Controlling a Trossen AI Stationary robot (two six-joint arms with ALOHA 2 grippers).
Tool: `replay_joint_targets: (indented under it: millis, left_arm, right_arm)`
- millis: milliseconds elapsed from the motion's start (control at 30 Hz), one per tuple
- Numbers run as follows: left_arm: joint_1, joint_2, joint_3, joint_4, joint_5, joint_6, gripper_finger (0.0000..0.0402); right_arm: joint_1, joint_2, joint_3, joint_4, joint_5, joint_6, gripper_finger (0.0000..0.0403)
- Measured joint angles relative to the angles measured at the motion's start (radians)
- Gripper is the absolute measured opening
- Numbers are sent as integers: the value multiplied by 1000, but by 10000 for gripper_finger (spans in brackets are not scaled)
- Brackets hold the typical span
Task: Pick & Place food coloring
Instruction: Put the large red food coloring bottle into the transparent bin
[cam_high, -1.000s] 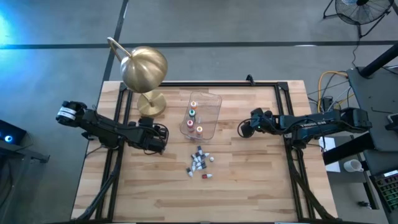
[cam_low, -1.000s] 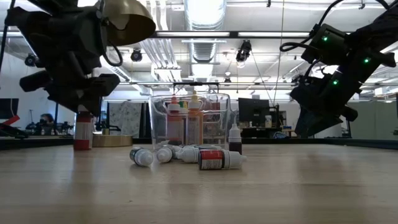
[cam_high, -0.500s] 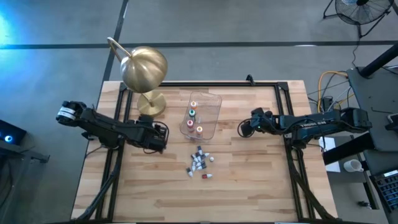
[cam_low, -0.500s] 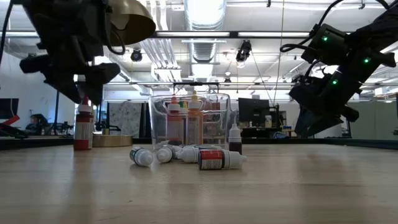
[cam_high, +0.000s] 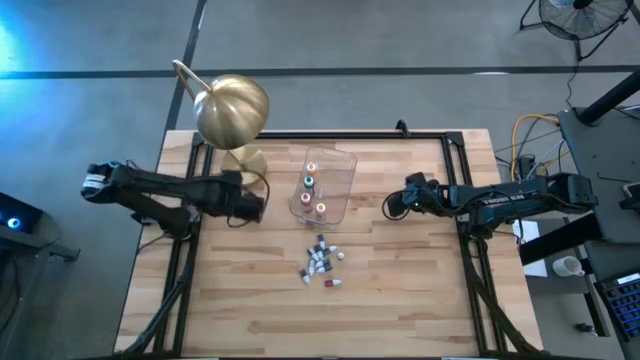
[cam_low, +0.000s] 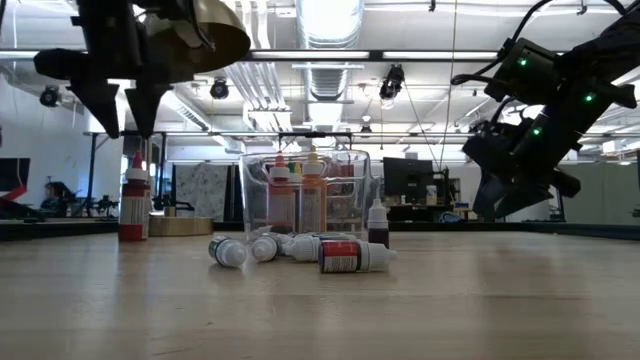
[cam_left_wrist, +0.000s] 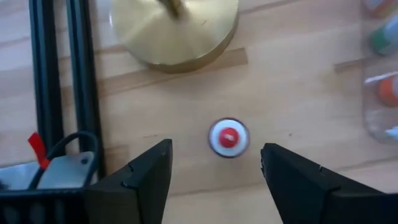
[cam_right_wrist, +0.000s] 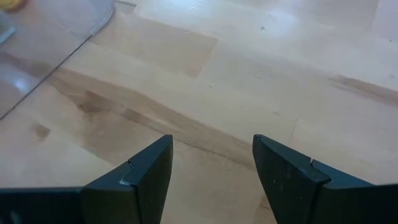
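Looking level across your table, nearest you lies the loose heap of food coloring bottles (cam_low: 300, 250), most on their sides on the wooden table (cam_low: 450, 300), one red-labelled bottle (cam_low: 352, 256) at the front and one small dark bottle (cam_low: 377, 224) upright at the heap's far edge. From above, that same heap (cam_high: 322, 264) sits near the table's middle, just on your side of the clear tub (cam_high: 326, 186).

Behind the heap stands the tub (cam_low: 305, 192), with four bottles upright inside it (caps orange, green and red from above).

Off to the left, a single red-capped bottle (cam_low: 133, 203) stands upright on the wood by itself, near the brass lamp's base (cam_left_wrist: 175, 31). Your left gripper (cam_low: 118, 120) hangs above it with its jaws spread wide and nothing between them; the left wrist view shows the bottle's cap (cam_left_wrist: 228, 137) in the gap between the two dark fingers (cam_left_wrist: 146, 180), touching neither.

Your right gripper (cam_high: 392, 206) waits above the table on the tub's right, well apart from every bottle; its jaws stand parted and hold nothing, with only bare wood showing between them.

Farthest back, the brass dome lamp (cam_high: 233, 108) stands at the table's rear left.
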Motion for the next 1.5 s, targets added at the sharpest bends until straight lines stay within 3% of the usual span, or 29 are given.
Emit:
replay_joint_targets:
  millis: [300,767,1133,1500]
  left_arm:
    - [201,-18,-15,6,195,260,218]
    - [217,-6,-19,113,220,330,218]
    - [217,4,-140,249,224,309,218]
    - [217,6,-146,264,219,325,213]
  right_arm:
    - [0,0,0,0,-2,110,215]
    - [0,0,0,0,-2,118,215]
    - [0,0,0,0,-2,114,215]
    - [0,0,0,0,-2,114,215]
